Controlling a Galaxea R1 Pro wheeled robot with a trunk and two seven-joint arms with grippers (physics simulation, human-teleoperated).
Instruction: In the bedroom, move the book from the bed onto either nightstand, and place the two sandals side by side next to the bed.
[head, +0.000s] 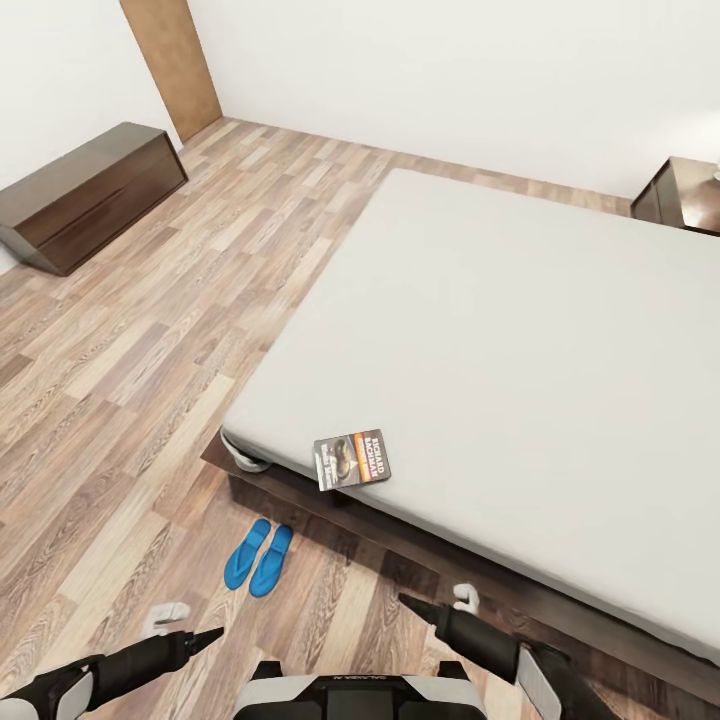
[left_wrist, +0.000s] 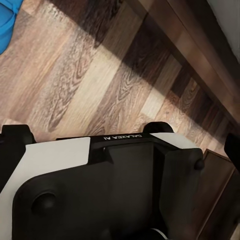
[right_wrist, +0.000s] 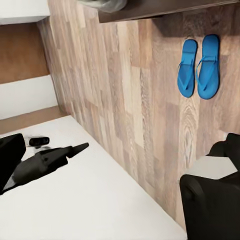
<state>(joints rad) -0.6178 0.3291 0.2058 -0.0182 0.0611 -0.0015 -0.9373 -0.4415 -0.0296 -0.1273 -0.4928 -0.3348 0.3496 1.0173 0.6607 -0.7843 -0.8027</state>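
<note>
Already the sandals (head: 258, 558) lay paired by the bed (head: 520, 330); our tools' (head: 205, 637) jaws we could not tell. Reaching for the overhanging book (head: 352, 460), lower centre, we risked knocking it off.

**Count**

Sandals (head: 258, 556): 2, side by side on floor (head: 130, 400), near left of bed. Book (head: 352, 460): 1, on bed's near left corner. Bed (head: 520, 340): 1. Nightstand (head: 688, 195): 1, far right. Dresser (head: 90, 195): 1, far left. Door (head: 172, 62): 1, far left.
</note>
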